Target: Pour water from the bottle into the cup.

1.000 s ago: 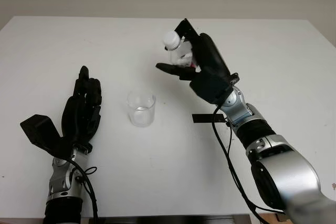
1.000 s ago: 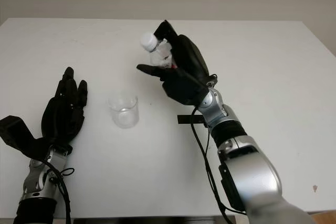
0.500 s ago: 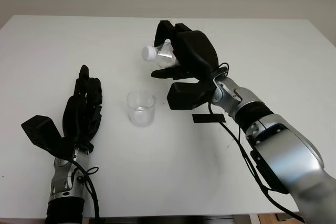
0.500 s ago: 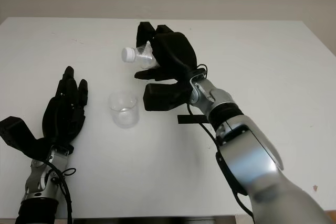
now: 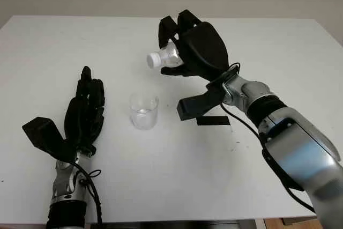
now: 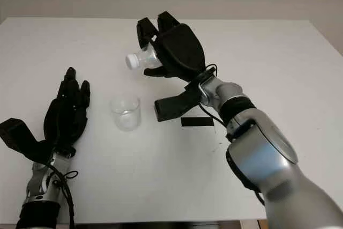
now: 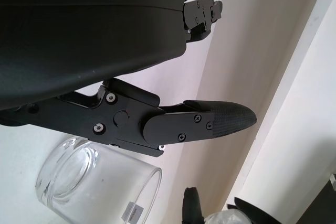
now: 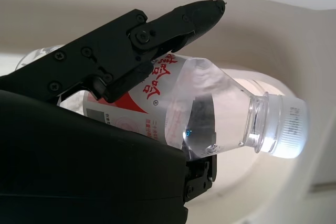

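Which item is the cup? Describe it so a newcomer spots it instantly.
On the white table, look between the open left robot hand and the right robot hand, which holds a capped bottle tilted in the air. The cup stands upright there: a short, clear, open-topped glass, the sole transparent thing on the tabletop.

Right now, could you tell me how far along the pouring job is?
Done: the right hand has the water bottle lifted off the table and tipped, neck toward the glass cup. In hand: the tilt above the cup. Left: the white cap is on, so no water flows. The left hand is open beside the cup.
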`<control>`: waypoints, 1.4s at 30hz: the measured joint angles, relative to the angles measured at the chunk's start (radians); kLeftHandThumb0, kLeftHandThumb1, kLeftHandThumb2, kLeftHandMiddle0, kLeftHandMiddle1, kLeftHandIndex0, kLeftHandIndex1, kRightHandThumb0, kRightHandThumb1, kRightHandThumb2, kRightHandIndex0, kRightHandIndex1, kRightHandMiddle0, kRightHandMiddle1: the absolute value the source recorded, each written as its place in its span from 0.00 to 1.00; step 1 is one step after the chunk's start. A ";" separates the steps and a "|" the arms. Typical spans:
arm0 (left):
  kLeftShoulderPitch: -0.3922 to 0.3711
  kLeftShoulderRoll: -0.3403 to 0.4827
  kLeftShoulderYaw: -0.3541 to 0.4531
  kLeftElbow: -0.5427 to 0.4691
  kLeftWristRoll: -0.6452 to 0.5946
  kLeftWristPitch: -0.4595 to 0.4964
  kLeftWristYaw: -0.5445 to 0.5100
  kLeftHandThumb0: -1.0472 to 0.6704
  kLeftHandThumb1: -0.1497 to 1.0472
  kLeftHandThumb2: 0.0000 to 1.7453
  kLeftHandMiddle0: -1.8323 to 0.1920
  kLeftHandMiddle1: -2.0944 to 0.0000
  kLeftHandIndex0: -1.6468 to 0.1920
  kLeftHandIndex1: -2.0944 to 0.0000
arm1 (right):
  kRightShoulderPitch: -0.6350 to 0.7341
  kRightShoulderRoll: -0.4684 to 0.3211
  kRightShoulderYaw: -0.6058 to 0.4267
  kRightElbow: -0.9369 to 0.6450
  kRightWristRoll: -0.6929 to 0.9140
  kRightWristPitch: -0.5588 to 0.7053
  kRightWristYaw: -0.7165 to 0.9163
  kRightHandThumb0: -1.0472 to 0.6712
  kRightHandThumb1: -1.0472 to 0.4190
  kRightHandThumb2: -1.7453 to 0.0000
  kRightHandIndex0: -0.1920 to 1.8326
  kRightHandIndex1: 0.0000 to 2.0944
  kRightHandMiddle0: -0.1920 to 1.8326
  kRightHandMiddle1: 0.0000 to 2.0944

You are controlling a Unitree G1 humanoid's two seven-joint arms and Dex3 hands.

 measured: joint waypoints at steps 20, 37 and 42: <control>-0.002 0.000 -0.001 0.000 0.008 -0.002 0.007 0.20 1.00 0.24 0.98 0.97 0.98 0.97 | -0.054 -0.002 0.222 0.020 -0.169 0.107 -0.182 0.33 0.00 0.81 0.74 1.00 0.54 1.00; -0.008 -0.006 -0.001 0.008 0.000 -0.007 0.000 0.21 1.00 0.25 0.99 0.98 0.99 0.98 | -0.050 0.021 0.091 0.020 0.049 -0.055 -0.070 0.35 0.00 0.88 0.72 1.00 0.59 1.00; -0.008 -0.007 0.000 0.008 -0.005 -0.008 -0.009 0.21 1.00 0.25 1.00 0.98 1.00 0.98 | 0.007 0.050 -0.165 0.003 0.388 -0.194 0.253 0.40 0.00 0.85 0.82 1.00 0.69 1.00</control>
